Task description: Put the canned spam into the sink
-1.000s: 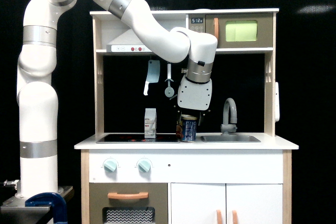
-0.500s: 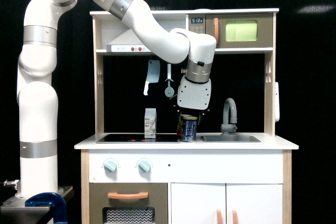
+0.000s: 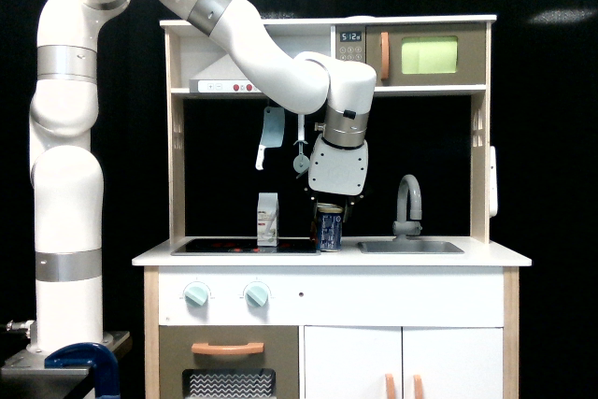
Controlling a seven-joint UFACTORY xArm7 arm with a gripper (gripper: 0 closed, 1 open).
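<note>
Exterior view, facing a toy kitchen unit [image 3: 332, 273] against a black backdrop. White xArm [image 3: 65, 175] stands at the view's left, reaches up and over, then bends down into the open space above the counter. Its gripper [image 3: 328, 207] hangs directly over the canned spam [image 3: 328, 231], dark blue tin with a gold top rim. Fingers are faint against the dark background and the tin's top; they are clamped on the tin. Tin sits upright at counter level, at the view's right edge of the black hob [image 3: 245, 246], just beside the sink [image 3: 409, 247] but not in it. Its base touches the counter.

Small white-and-grey carton [image 3: 268, 219] stands upright on the hob, to the view's left of the tin, apart from it. Grey faucet [image 3: 407, 203] rises behind the sink. Pale blue toy cleaver [image 3: 270, 134] and a ladle-like utensil [image 3: 301, 151] hang from the rail behind the arm. Microwave [image 3: 425, 54] with green window sits in the upper shelf at the view's right. Two pale knobs [image 3: 226, 295] on the front panel below the hob.
</note>
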